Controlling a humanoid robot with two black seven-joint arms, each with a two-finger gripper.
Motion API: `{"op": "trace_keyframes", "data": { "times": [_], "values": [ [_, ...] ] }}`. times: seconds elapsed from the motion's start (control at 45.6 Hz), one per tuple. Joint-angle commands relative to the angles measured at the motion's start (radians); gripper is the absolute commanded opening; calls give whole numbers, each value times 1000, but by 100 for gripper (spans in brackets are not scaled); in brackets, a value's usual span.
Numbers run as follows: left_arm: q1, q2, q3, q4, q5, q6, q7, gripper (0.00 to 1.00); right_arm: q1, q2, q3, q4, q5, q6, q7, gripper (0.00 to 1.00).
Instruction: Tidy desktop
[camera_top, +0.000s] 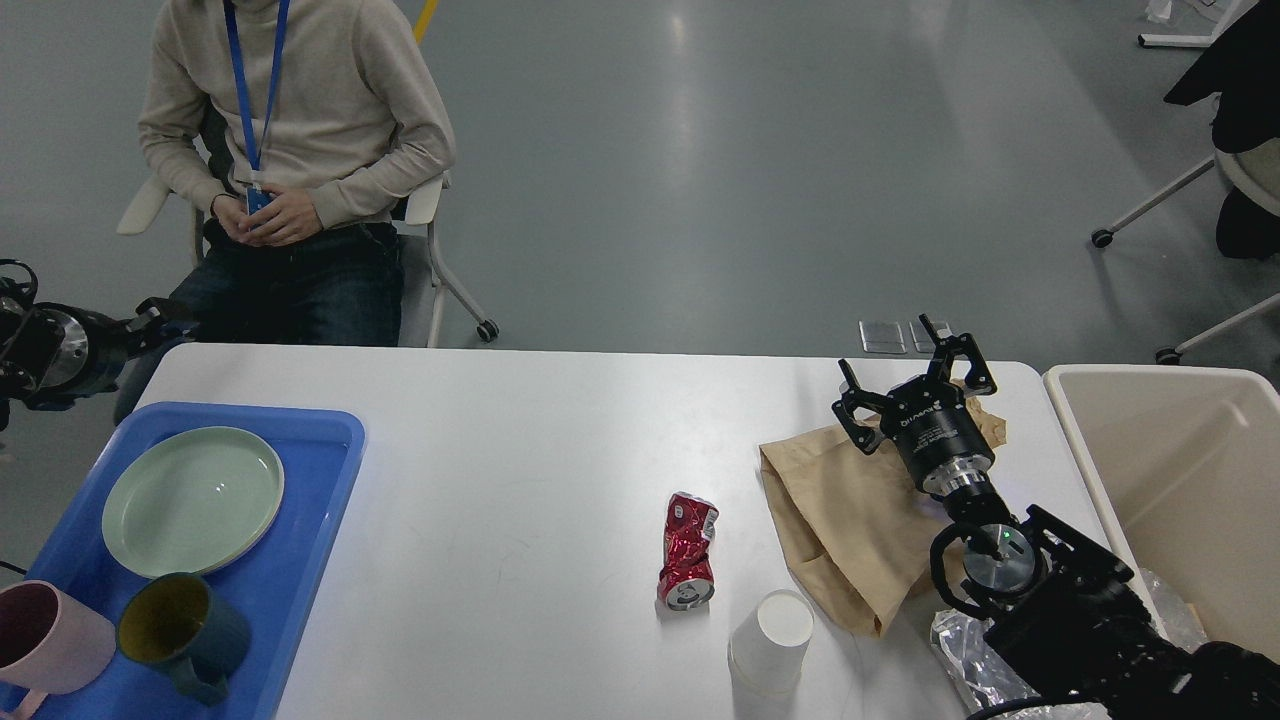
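Observation:
The white desktop (520, 430) holds a crushed red can (688, 552), a white paper cup (770, 640) standing on end, a brown paper bag (845, 520) and crumpled silver foil (960, 650). My right gripper (915, 375) is open and empty, its fingers spread over the bag's far end. My left gripper (160, 320) is off the table's far left corner, above and behind the blue tray (310, 470); it is dark against the person's jeans and holds nothing that I can see. A green plate (193, 500) lies flat in the tray.
A pink mug (45, 635) and a dark teal mug (180, 630) stand in the tray's near end. A beige bin (1100, 470) stands against the table's right edge. A seated person (290, 130) is behind the far left corner.

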Motion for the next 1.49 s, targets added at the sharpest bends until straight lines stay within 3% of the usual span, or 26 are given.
{"op": "trace_keyframes", "data": {
  "times": [0.0,0.329,0.614,0.724,1.162,1.272,1.381,1.403,1.469],
  "values": [
    [48,-4,-216,-2,-2,6,-8,95,0,0,0,0,0,0,0,100],
    [151,-35,-1076,0,-25,50,-8,96,0,0,0,0,-2,0,0,100],
    [226,-69,-1606,-2,-97,52,-8,96,0,0,0,0,0,0,0,100],
    [223,-69,-1661,-2,-126,58,-8,96,0,0,0,0,0,0,0,100],
    [183,-86,-1652,-9,-125,41,-17,96,0,0,0,0,-2,0,0,100],
    [188,-102,-1652,-8,-123,41,-75,96,-1,0,0,0,0,0,0,100],
    [191,-131,-1650,-8,-123,38,-174,96,0,0,0,0,0,0,0,100],
    [193,-139,-1650,-8,-123,38,-219,96,0,0,0,0,0,0,0,100],
    [193,-142,-1652,-8,-123,38,-272,96,0,0,0,0,0,0,0,100]
  ]
}}
